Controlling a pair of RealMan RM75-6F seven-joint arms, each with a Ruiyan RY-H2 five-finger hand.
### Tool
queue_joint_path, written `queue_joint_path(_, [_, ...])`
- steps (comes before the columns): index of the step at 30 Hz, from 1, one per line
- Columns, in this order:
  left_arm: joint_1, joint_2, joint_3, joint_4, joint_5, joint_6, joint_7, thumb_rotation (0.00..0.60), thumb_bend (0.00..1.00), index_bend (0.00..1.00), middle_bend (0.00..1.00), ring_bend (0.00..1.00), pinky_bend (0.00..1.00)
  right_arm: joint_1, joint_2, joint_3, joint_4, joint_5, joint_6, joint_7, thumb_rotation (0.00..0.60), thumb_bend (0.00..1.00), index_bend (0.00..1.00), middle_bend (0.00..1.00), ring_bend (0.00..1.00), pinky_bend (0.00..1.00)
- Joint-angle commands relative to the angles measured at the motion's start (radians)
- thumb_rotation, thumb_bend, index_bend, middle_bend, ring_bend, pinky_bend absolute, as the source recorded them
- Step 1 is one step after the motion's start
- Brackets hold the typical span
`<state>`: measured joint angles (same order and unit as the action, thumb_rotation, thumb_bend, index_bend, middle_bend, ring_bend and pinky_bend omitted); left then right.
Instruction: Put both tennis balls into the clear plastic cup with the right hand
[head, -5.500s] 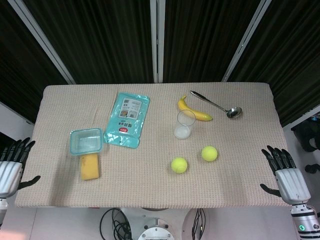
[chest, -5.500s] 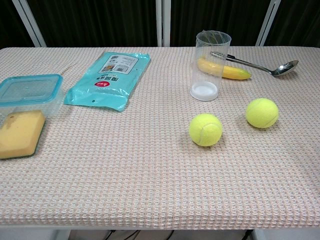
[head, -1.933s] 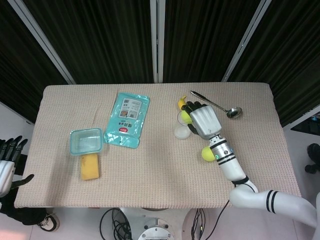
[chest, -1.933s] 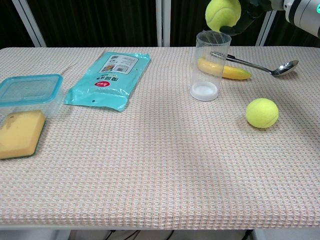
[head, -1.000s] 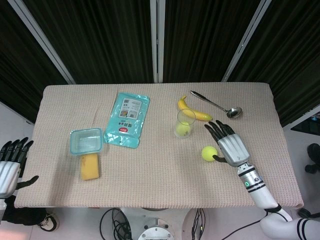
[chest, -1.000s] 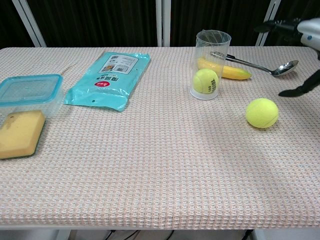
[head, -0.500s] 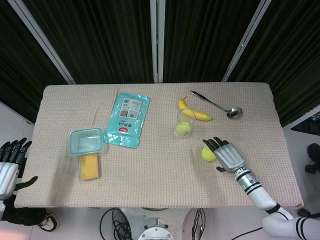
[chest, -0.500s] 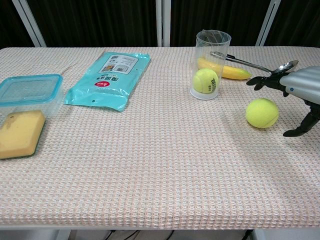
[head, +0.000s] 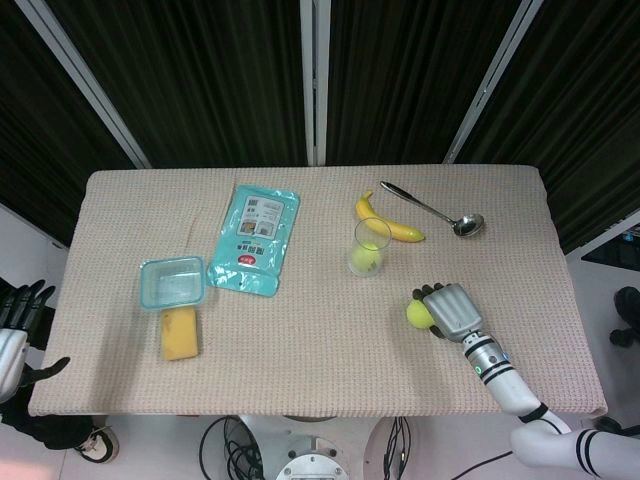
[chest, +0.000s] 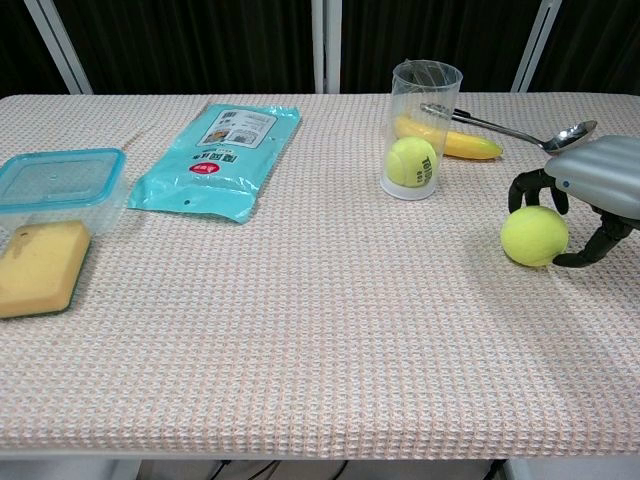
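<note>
The clear plastic cup (head: 371, 246) (chest: 423, 128) stands upright right of the table's middle, with one tennis ball (head: 364, 260) (chest: 412, 162) at its bottom. The second tennis ball (head: 417, 313) (chest: 534, 236) lies on the cloth to the front right of the cup. My right hand (head: 452, 311) (chest: 598, 188) sits over it from the right, fingers and thumb curled around it. The ball still touches the table. My left hand (head: 12, 338) hangs off the table's left edge, fingers apart and holding nothing; the chest view does not show it.
A banana (head: 387, 221) (chest: 450, 141) and a metal ladle (head: 436, 210) (chest: 520, 130) lie behind the cup. A teal packet (head: 255, 238) (chest: 217, 159) lies at centre left. A teal container (head: 172, 282) (chest: 55, 186) and a yellow sponge (head: 179, 332) (chest: 40, 265) sit at the left.
My right hand has closed its spread fingers around the second ball, which shifted slightly toward the front right. The cup and the ball inside it have not moved.
</note>
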<state>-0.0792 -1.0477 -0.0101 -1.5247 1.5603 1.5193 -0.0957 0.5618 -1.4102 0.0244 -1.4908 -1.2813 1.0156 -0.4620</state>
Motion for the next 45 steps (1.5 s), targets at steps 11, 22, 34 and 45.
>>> queue_joint_path(11, [-0.004, -0.01, -0.006, 0.009, 0.006, 0.006, -0.004, 0.6, 0.0, 0.03, 0.0, 0.0, 0.0, -0.018, 0.118, 0.14, -0.147, -0.173, 0.255, 0.163, 0.6, 0.24, 0.66, 0.58, 0.53, 0.73])
queue_joint_path(22, [-0.003, 0.006, -0.006, 0.037, 0.036, 0.035, -0.07, 0.6, 0.0, 0.03, 0.0, 0.0, 0.0, 0.14, 0.106, 0.318, -0.2, 0.015, 0.136, -0.028, 0.6, 0.29, 0.76, 0.62, 0.57, 0.75])
queue_joint_path(34, [-0.002, -0.001, -0.003, 0.074, 0.038, 0.038, -0.11, 0.6, 0.0, 0.03, 0.0, 0.0, 0.0, 0.266, -0.001, 0.333, -0.096, 0.25, 0.024, -0.153, 0.6, 0.29, 0.69, 0.53, 0.5, 0.68])
queue_joint_path(45, [0.001, -0.004, -0.007, 0.094, 0.027, 0.041, -0.148, 0.6, 0.0, 0.04, 0.0, 0.0, 0.0, 0.284, 0.026, 0.327, -0.166, 0.387, 0.019, -0.154, 0.6, 0.0, 0.0, 0.0, 0.0, 0.0])
